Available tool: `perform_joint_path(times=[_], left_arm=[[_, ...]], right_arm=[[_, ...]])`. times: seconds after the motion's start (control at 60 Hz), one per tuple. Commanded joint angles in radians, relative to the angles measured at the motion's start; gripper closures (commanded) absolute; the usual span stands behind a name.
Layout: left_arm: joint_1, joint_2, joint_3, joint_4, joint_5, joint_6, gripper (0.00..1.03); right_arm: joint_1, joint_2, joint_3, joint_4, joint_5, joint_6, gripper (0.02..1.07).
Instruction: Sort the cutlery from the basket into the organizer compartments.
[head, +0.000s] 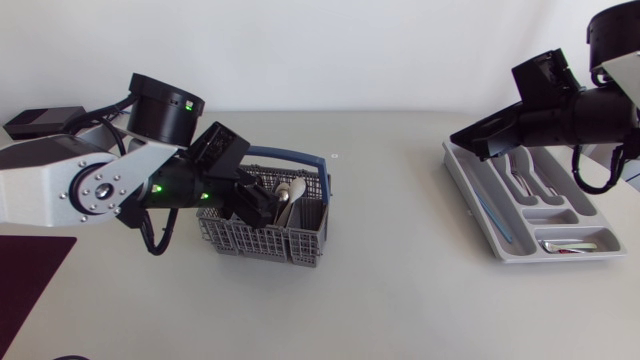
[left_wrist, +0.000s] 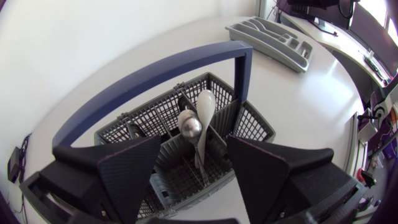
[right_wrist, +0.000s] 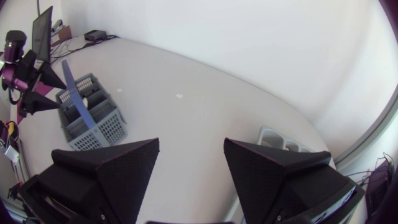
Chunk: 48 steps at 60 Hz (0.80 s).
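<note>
White surface (head: 400, 300) runs under both arms. Closest to my left camera, the left pincer (left_wrist: 193, 148) hangs released over the basket (left_wrist: 252, 124), its fingers (left_wrist: 130, 168) spread with nothing gripped. Just ahead of them two spoons (left_wrist: 198, 121) stand bowl-up in a middle compartment, one shiny metal, one pale, leaning together. Beyond those arches the blue handle (left_wrist: 155, 73). Well apart, across the surface, lies the grey organizer (head: 478, 205), with some cutlery (head: 522, 178) already in a long compartment and more in the crosswise end one. My right pincer (head: 480, 138) hovers above the organizer's opposite end, released too and holding nothing.
</note>
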Motion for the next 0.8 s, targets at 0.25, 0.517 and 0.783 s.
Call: perform_joint_path(times=[0.25, 0.517, 0.783], left_arm=[[0.082, 0.085, -0.032, 0.100, 0.140, 0.020, 0.30], [0.102, 0.167, -0.020, 0.175, 0.219, 0.006, 0.30], [0.111, 0.251, -0.012, 0.276, 0.239, -0.009, 0.30]], right_arm=[[0.222, -0.080, -0.085, -0.027, 0.016, 0.105, 0.31], [0.266, -0.100, -0.122, -0.023, 0.019, 0.108, 0.31], [0.277, -0.112, -0.163, 0.002, 0.025, 0.108, 0.31]])
